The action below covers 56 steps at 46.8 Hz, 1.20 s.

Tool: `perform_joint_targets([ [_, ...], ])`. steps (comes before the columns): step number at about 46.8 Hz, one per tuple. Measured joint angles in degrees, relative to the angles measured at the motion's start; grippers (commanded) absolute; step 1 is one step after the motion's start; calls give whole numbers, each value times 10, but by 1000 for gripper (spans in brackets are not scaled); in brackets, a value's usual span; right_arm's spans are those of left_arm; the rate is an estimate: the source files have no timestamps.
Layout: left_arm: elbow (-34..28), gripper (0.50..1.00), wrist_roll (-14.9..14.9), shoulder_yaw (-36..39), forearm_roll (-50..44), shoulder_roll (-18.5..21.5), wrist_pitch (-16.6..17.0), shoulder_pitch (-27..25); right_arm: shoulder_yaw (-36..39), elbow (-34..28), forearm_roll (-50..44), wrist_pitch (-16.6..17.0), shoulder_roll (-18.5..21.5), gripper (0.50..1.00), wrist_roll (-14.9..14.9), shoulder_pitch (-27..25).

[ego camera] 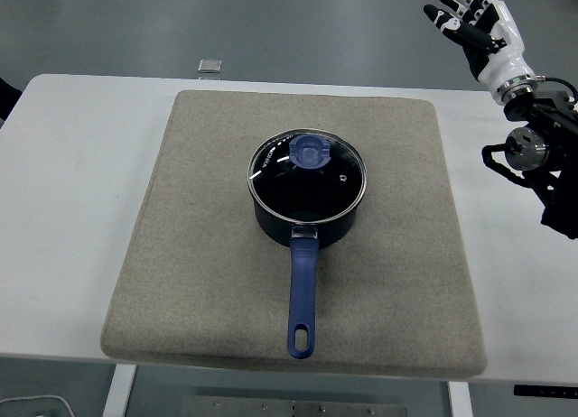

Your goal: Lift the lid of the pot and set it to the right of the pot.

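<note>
Our right arm (542, 155) comes in from the right edge, bent upward at the wrist. Our right hand (479, 24) is raised high near the top corner, its fingers (452, 6) spread and holding nothing.

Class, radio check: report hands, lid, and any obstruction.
Right hand open, raised beyond table's far right corner. Lid on pot, untouched. Mat right of pot bare.
</note>
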Motion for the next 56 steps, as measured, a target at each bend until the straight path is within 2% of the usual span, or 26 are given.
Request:
perform_joint_targets([
  [6,0,1000,0,0,0,0,0,0,0,0,-92,40,-19,901,16,9],
  [14,0,1000,0,0,0,0,0,0,0,1,-214,86,-39,901,18,42],
  [26,0,1000,0,0,0,0,0,0,-3,14,-298,157,-67,901,18,92],
  [32,0,1000,0,0,0,0,0,0,-3,39,-375,173,-81,901,17,127],
  [41,0,1000,0,0,0,0,0,0,-3,128,-457,195,-123,901,17,186],
  [56,0,1000,0,0,0,0,0,0,-2,251,-548,198,-155,901,17,237],
])
